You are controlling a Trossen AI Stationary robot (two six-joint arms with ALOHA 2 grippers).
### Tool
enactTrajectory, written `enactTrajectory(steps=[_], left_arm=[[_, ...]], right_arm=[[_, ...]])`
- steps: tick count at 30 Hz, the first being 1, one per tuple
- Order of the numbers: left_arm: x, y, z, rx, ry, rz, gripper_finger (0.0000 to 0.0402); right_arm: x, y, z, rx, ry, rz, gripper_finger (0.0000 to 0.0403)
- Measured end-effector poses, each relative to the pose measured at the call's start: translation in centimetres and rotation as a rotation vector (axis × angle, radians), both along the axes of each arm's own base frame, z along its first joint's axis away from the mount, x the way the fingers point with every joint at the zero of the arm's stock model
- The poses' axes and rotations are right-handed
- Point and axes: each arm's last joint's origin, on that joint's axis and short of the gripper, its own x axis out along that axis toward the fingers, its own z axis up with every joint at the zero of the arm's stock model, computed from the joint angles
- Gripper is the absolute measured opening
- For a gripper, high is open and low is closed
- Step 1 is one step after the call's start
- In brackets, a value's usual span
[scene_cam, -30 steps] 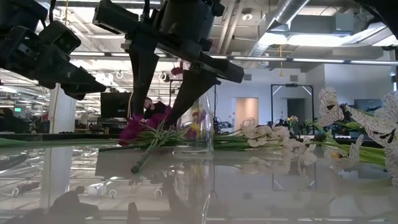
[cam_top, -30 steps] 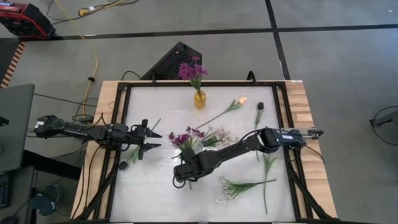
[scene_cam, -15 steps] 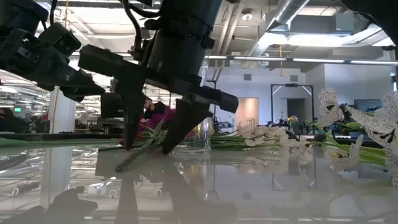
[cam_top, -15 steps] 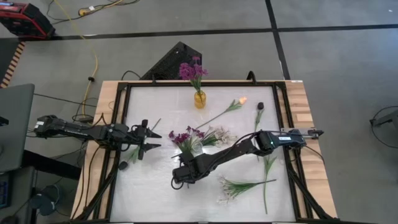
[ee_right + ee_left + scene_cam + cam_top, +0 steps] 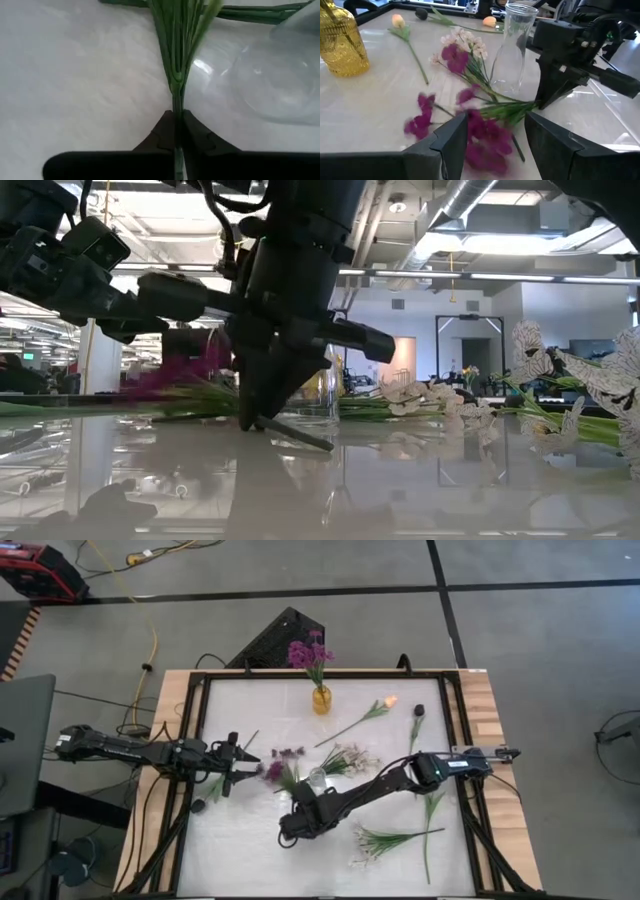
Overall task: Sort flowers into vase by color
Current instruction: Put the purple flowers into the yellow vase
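Observation:
A purple spray (image 5: 278, 768) lies low over the table's middle, its green stem running back to my right gripper (image 5: 296, 824), which is shut on it. The blossoms (image 5: 470, 125) show blurred just ahead of my open left gripper (image 5: 246, 764), which hovers at the table's left. A clear glass vase (image 5: 317, 777) stands upright beside the spray. A yellow vase (image 5: 321, 698) with purple flowers stands at the far edge. A peach tulip (image 5: 388, 702), a dark bud (image 5: 419, 711) and two white sprays (image 5: 346, 757) (image 5: 376, 840) lie flat on the table. My right gripper pinches the purple spray's bare stem (image 5: 177, 102) between its two fingers, below where the stalks branch. The fingers come from above, slanting down. A short cut end (image 5: 300, 438) sticks out past the fingers, close over the table. The blossom end reaches toward the table's left.
The table has a raised dark frame (image 5: 196, 730) all round. The clear vase (image 5: 512, 47) stands close to the held stem and to my right arm (image 5: 390, 778). A long green stem (image 5: 430, 830) lies near the right edge. Bare table shows at the near left.
My right gripper has come down onto the table and shut on the purple spray's stem. The spray has swung round, its blossoms moving toward the table's left and my left gripper, while its stem end stays at the fingers. The clear vase now shows uncovered.

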Motion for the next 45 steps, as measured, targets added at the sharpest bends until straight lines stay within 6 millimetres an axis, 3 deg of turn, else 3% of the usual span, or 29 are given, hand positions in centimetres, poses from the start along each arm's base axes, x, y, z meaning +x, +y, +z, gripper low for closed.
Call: enactTrajectory(steps=[3,6,13,16,22,27,32,36,39,42,45], left_arm=[[0.0,0.0,0.0,0.000,0.000,0.001,0.0185],[0.0,0.0,0.0,0.000,0.000,0.000,0.0185],[0.0,0.0,0.0,0.000,0.000,0.000,0.0185],[0.0,0.0,0.0,0.000,-0.001,0.000,0.0185],[0.0,0.0,0.0,0.000,-0.004,0.000,0.0185],[0.0,0.0,0.2,-0.015,-0.015,0.004,0.0185],[0.1,0.0,0.4,-0.025,-0.025,0.005,0.0185],[0.1,0.0,0.6,-0.009,-0.045,0.002,0.0185],[0.1,0.0,0.7,0.019,-0.048,0.011,0.0185],[0.1,0.1,0.7,0.042,-0.049,0.028,0.0185],[0.1,0.1,0.7,0.067,-0.050,0.039,0.0185]], right_arm=[[-0.4,1.1,2.1,-0.069,-0.071,0.018,0.0035],[-1.7,2.6,6.4,-0.156,-0.197,0.033,0.0035],[-7.7,6.1,14.2,-0.448,-0.355,0.047,0.0036],[-11.3,6.1,17.4,-0.524,-0.393,0.006,0.0036],[-16.4,4.5,21.4,-0.661,-0.469,-0.076,0.0037],[-19.7,-0.1,24.4,-0.723,-0.444,-0.080,0.0036],[-23.4,-7.1,24.7,-0.736,-0.398,-0.226,0.0036],[-26.8,-12.6,23.1,-0.712,-0.364,-0.412,0.0036],[-28.7,-15.5,21.0,-0.679,-0.393,-0.532,0.0036],[-29.0,-17.8,19.0,-0.577,-0.449,-0.556,0.0036],[-27.5,-20.5,17.8,-0.488,-0.610,-0.343,0.0036]])
